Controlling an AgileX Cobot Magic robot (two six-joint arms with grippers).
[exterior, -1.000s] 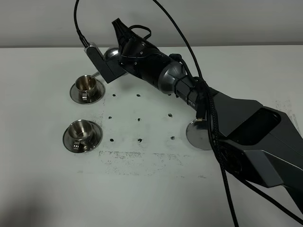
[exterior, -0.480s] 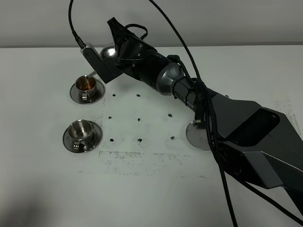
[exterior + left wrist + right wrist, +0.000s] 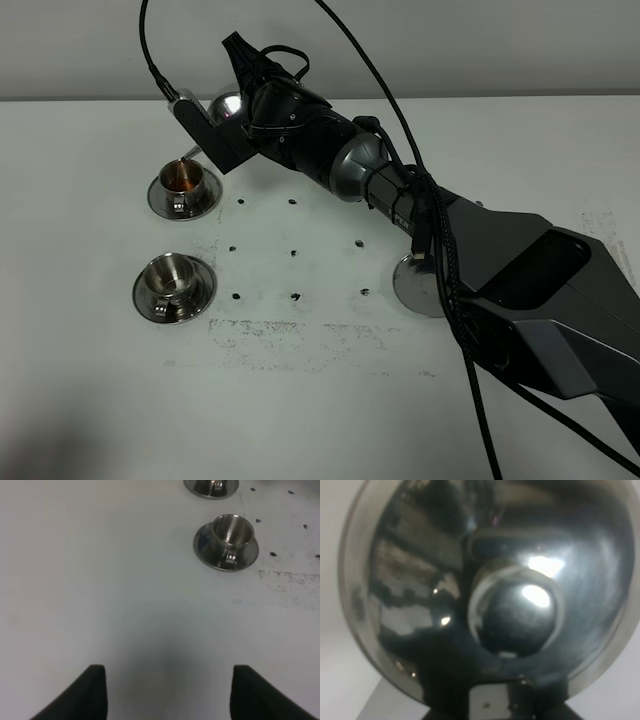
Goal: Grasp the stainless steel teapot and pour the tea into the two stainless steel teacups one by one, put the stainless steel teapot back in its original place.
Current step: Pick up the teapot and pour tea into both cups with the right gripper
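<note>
My right gripper reaches across to the far left and is shut on the stainless steel teapot. The teapot is tilted, and its thin spout points down over the far teacup. That cup holds brown tea and stands on its saucer. The near teacup on its saucer looks empty. In the right wrist view the teapot's lid and knob fill the picture. The round steel tray lies half under the right arm. My left gripper is open and empty above the table, short of the near teacup.
Small black dots mark the white table between the cups and the tray. The right arm and its cables cross the table's middle. The rim of the far cup's saucer shows in the left wrist view.
The teapot has shifted slightly up and to the left in my right gripper. Brown tea has risen in the far teacup. The near teacup and the left gripper have not moved.
</note>
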